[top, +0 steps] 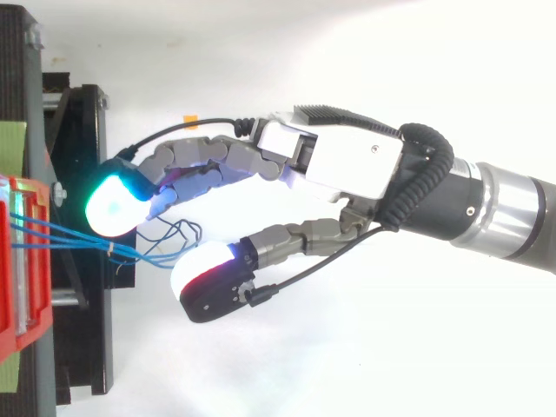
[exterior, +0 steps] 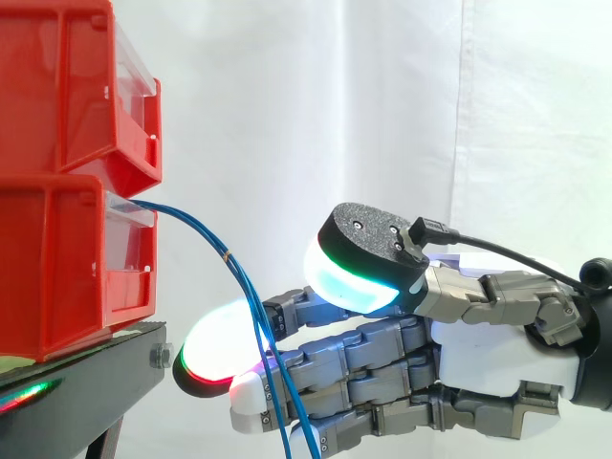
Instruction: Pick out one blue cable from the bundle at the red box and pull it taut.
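Observation:
A bundle of thin blue cables (exterior: 226,255) leaves the lower red bin (exterior: 57,258) and droops down to the right. In the top view the cables (top: 61,236) run from the red bin (top: 17,261) into loose loops between the digits. My hand (exterior: 478,354) reaches in from the right with its fingers stretched toward the bins. It is open, and the cables hang across the front of its fingers (exterior: 316,368) with nothing curled round them. One glowing green pad (top: 113,204) lies just above the cables, and a white and red pad (top: 204,274) just below them.
A second red bin (exterior: 67,86) is stacked on the lower one, both on the black stand (exterior: 105,359). The stand's edge (top: 87,156) lies just left of my fingertips. A white curtain hangs behind.

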Tool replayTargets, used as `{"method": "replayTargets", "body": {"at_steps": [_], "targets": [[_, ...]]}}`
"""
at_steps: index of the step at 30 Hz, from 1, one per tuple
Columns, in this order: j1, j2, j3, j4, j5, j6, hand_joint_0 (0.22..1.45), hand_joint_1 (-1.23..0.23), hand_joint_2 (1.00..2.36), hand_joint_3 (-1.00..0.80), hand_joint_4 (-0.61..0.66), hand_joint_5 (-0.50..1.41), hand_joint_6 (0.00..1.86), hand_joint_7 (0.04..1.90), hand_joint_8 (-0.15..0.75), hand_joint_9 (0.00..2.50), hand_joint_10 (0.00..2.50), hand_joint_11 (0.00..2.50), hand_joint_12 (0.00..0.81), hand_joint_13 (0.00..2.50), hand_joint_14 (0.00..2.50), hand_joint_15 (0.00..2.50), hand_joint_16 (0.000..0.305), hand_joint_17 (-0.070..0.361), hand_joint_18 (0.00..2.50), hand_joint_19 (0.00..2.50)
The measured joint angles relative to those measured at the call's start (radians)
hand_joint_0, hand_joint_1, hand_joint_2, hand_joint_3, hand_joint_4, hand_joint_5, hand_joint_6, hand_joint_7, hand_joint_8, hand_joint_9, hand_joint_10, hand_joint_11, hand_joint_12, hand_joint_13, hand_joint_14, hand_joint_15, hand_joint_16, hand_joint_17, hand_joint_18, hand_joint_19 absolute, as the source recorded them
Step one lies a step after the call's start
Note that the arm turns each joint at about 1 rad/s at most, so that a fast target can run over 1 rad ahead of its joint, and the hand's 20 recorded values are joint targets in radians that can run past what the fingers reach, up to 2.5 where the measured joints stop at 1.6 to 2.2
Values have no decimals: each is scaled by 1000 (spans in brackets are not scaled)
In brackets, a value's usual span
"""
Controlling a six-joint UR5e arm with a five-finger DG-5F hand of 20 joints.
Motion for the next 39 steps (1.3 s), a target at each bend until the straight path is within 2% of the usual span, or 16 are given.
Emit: {"method": "replayTargets", "body": {"at_steps": [14,25,39], "targets": [[-3,-2,1,43,-43,17,592,-573,1007,-423,163,-159,503,932,235,636,9,249,269,515,6,161,34,77,422,519],[-7,-36,3,95,-87,61,592,-569,1008,-415,155,-149,504,975,241,654,10,263,270,527,6,161,34,78,439,529],[-16,-37,12,108,-97,67,625,-574,1012,-364,78,-119,502,1187,246,693,11,310,272,570,7,188,35,79,473,545]]}}
